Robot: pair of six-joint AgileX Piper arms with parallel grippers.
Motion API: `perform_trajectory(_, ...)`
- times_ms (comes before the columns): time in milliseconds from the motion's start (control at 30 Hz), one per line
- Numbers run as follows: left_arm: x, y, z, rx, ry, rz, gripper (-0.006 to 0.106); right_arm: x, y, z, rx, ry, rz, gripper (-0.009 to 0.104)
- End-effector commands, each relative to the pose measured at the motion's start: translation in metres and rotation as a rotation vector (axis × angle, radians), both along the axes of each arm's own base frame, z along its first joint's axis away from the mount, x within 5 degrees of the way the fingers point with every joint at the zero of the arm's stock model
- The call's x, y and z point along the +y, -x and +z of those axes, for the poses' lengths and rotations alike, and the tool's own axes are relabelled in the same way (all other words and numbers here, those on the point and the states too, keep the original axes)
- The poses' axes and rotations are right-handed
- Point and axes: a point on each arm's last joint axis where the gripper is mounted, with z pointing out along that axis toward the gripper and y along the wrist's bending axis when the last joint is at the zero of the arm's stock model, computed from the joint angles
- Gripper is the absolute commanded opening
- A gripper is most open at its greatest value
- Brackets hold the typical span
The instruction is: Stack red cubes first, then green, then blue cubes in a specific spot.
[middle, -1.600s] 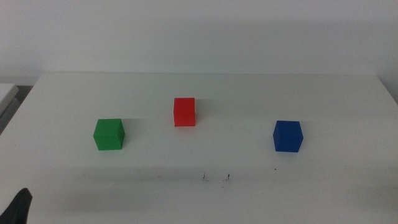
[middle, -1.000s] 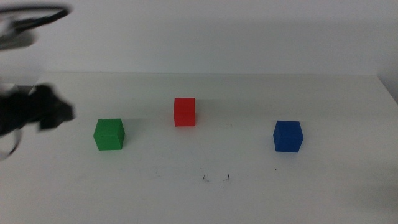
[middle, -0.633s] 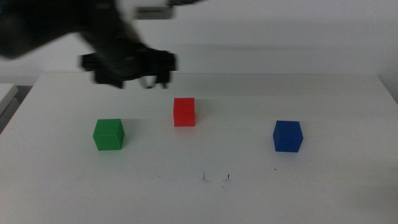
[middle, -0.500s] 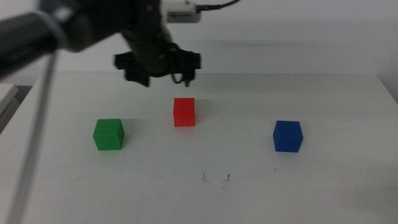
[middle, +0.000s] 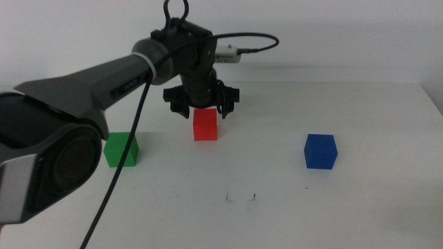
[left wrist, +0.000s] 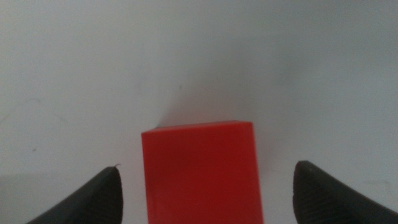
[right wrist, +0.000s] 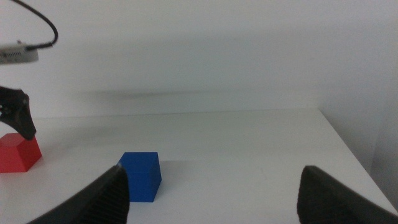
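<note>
middle view: left gripper poised over the red cube, jaws spread and straddling its top, not closed on it as far as can be told. red cube resting on the white table toward the far middle, green cube well apart on the left, blue cube well apart on the right. specific spot nearer the camera, two tiny dark ticks with bare table between them. nothing stacked yet; all three cubes separate on the tabletop.

left wrist view: red cube centred between the two dark jaws, clear gaps of table on both sides, so jaws spread wide and touching nothing. looks like the approach to the first pick, with the grasp itself not yet made.

right wrist view: right gripper waiting off the working area, jaws spread apart and empty. blue cube on the table ahead of it, red cube further off at the edge of the frame with a tip of the left gripper above it.

judged overall: barely started. left to do: grasp the red cube, set it on the marked spot, then green on top, then blue.
</note>
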Motion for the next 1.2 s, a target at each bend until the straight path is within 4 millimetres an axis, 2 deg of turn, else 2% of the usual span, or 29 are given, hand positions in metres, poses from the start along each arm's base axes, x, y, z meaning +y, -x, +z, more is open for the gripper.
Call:
perform_trajectory(0,0.002,-0.006,-0.005,-0.017,0.014,0.015,0.094,-0.001,0.000,0.001,-0.016,0.020,-0.008,0.093)
perform_trajectory(100,0.003,-0.010,-0.014,-0.001,0.033,0.029,0.089,-0.001,0.000,0.001,-0.016,0.020,-0.008,0.093)
perform_trajectory(167,0.008,-0.012,-0.018,0.018,0.053,0.040,0.081,-0.001,0.000,0.001,-0.016,0.020,-0.008,0.093)
perform_trajectory(333,0.013,-0.015,-0.016,0.035,0.115,0.059,0.038,-0.001,0.000,0.001,-0.016,0.020,-0.008,0.093)
perform_trajectory(433,0.011,-0.005,0.006,0.057,0.119,0.050,0.015,-0.001,0.000,0.001,-0.016,0.020,-0.008,0.093)
perform_trajectory(533,-0.003,0.022,0.032,0.056,0.084,0.036,0.001,-0.001,0.000,0.001,-0.016,0.019,-0.008,0.093)
perform_trajectory(667,-0.027,0.078,0.052,0.001,0.076,0.028,-0.001,-0.001,0.000,0.001,-0.016,0.019,-0.008,0.093)
perform_trajectory(733,-0.039,0.114,0.054,-0.061,0.129,0.032,-0.001,-0.001,0.000,0.001,-0.016,0.019,-0.008,0.093)
perform_trajectory(767,-0.043,0.122,0.050,-0.072,0.154,0.038,-0.001,-0.001,0.000,0.001,-0.016,0.019,-0.008,0.093)
perform_trajectory(867,-0.049,0.134,0.031,-0.036,0.151,0.035,-0.001,-0.001,0.000,0.001,-0.016,0.019,-0.008,0.093)
perform_trajectory(1033,-0.050,0.135,0.006,0.025,0.117,0.065,-0.001,-0.001,0.000,0.001,-0.016,0.019,-0.008,0.093)
perform_trajectory(1167,-0.052,0.134,-0.006,0.048,0.107,0.065,-0.001,-0.001,0.000,0.001,-0.016,0.019,-0.008,0.093)
